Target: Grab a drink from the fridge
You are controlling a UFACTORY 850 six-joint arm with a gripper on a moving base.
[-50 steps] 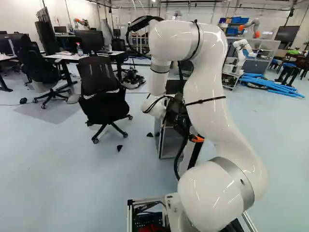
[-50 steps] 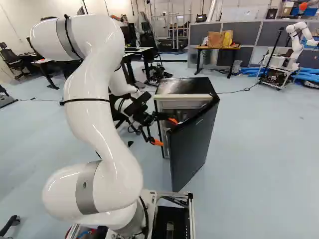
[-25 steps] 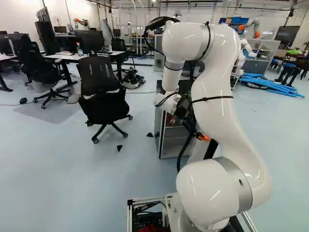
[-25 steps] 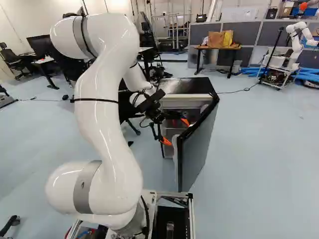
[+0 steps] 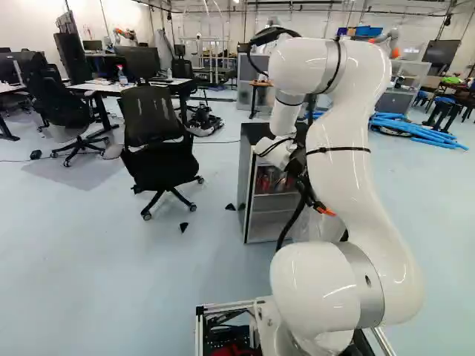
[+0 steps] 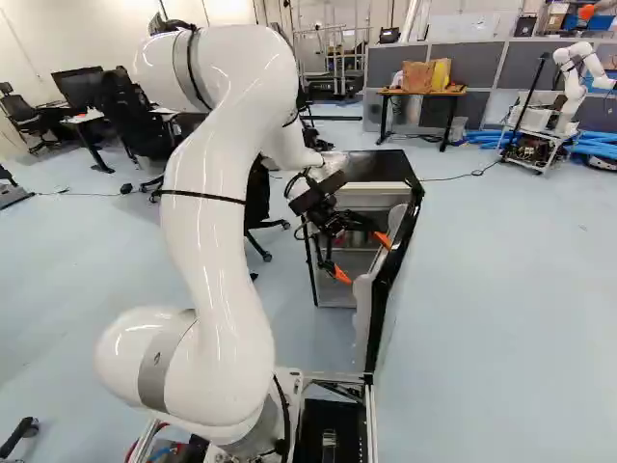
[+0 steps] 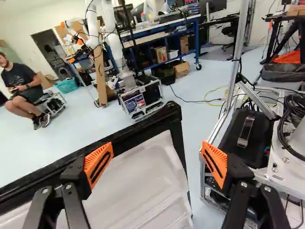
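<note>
The fridge (image 6: 371, 169) stands open, red items (image 5: 273, 181) inside; the end effector (image 6: 365, 258) is spread wide, holding nothing

1. Pale blue floor (image 5: 111, 245), white walls (image 5: 30, 26)
2. Black mesh office chair (image 5: 159, 141) near a white-topped desk (image 5: 111, 87) with monitors (image 5: 139, 63)
3. Grey partitions (image 6: 477, 63) behind a wooden-topped table (image 6: 393, 94) holding bags (image 6: 417, 75)
4. Blue-framed workbench (image 7: 197, 40), boxes (image 7: 160, 54) on its lower shelf

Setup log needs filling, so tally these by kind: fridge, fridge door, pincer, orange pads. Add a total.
Fridge: 1
Fridge door: 1
Pincer: 1
Orange pads: 2
Total: 5
</note>
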